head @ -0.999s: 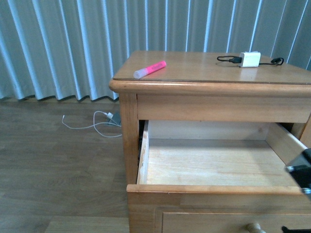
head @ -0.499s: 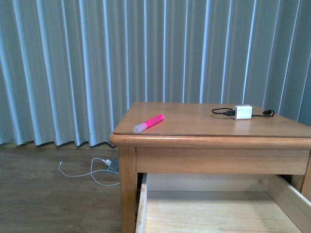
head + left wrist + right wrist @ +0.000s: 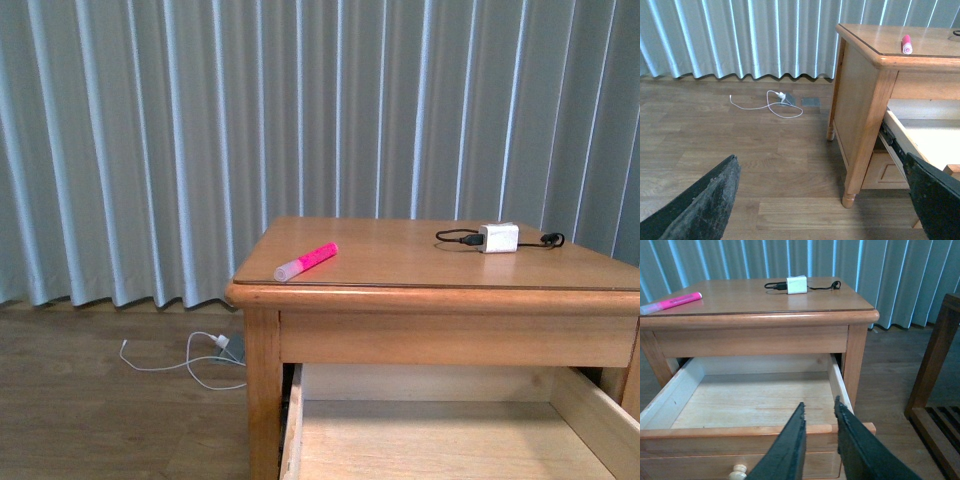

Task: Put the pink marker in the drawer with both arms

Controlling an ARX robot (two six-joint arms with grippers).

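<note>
Two arms, and neither shows in the front view, so here I cannot place anything against a pincer. The pink marker lies flat on the counter, near its front corner on my left, pale cap end toward the edge. A white charger sits well apart from it. Below, the drawer stands pulled out with nothing visible inside.

From the left wrist view, the left pincer hangs low over the wooden floor, its fingers spread wide and holding nothing. The marker is well apart from it, higher up and beyond, and the drawer lies between the two in height.

In the right wrist view, the right pincer hovers just above the drawer's front rim, its fingers drawn close with only a narrow gap and nothing between them. The marker is beyond and above it, well apart, near the front left corner of the counter.

I judge the marker light, stiff, smooth plastic, and round enough to roll off if nudged. I would close across the middle of the pink barrel, not the cap, which may slip or pull loose. The left pincer sits on its side of the counter, so that arm looks better placed to pick it up.
</note>
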